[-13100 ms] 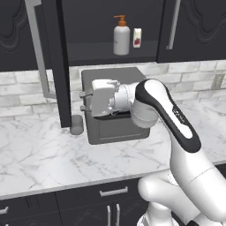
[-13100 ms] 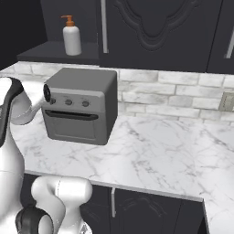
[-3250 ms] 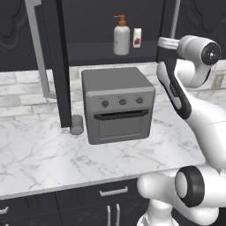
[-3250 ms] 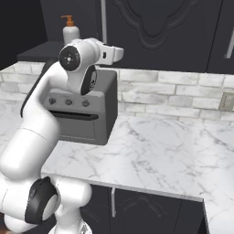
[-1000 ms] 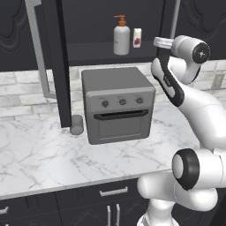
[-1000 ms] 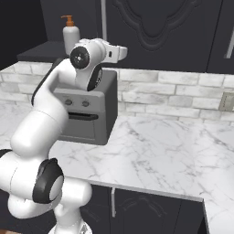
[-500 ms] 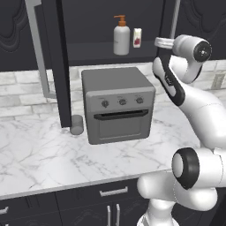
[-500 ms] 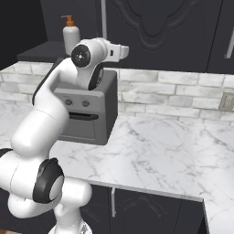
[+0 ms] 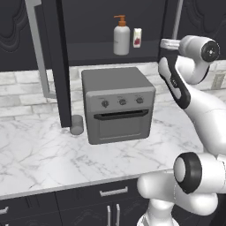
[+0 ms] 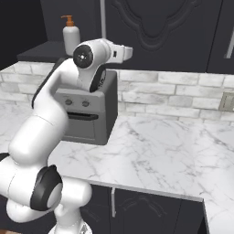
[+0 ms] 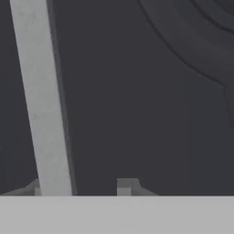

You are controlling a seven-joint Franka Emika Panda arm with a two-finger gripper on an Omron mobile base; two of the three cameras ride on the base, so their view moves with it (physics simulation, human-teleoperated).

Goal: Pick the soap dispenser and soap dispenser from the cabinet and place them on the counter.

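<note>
Step in hand judged as opening the right door of the black embossed wall cabinet [image 9: 196, 17] by its long silver bar handle [image 11: 43, 100]. Two-finger gripper [image 11: 80, 186] at that handle, tips parted either side, grip not confirmed. White pump bottle with orange pump [image 9: 121, 39] upright on the open shelf, well apart. Advised: centre the bar, close firmly, pull along the door's arc.

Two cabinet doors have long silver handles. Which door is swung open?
The left door of the cabinet: it stands edge-on beside the toaster oven, baring the shelf with the white soap dispenser. The right door is nearly flat against the front.
</note>
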